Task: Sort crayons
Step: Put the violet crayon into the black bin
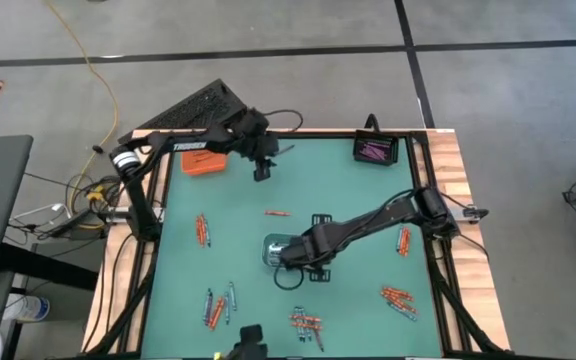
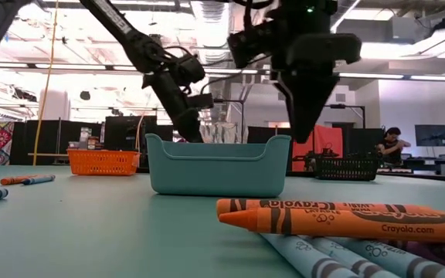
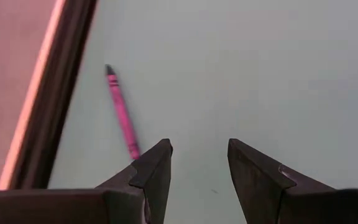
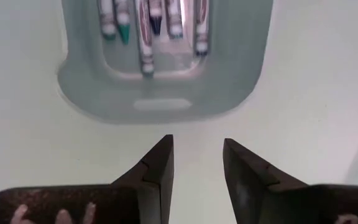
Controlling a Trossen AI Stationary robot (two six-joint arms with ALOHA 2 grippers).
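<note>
The right gripper [image 1: 286,255] hangs over the teal tray [image 1: 271,249] near the middle of the green table [image 1: 348,190]. Its fingers are a little apart and hold nothing. Inside the tray lie a few crayons [image 4: 146,25], side by side.

The left gripper [image 1: 261,170] is near the far edge of the table, beside the orange tray [image 1: 204,162]. Its fingers are a little apart too, with nothing between them. One pink crayon [image 3: 122,114] lies on the table just in front of it, close to the table's dark rim.

More crayons [image 1: 203,230] lie in small bunches all over the table. Some pink ones sit in the black tray [image 1: 376,150] at the far right corner. Orange and blue ones lie close to the low camera [image 2: 338,220].
</note>
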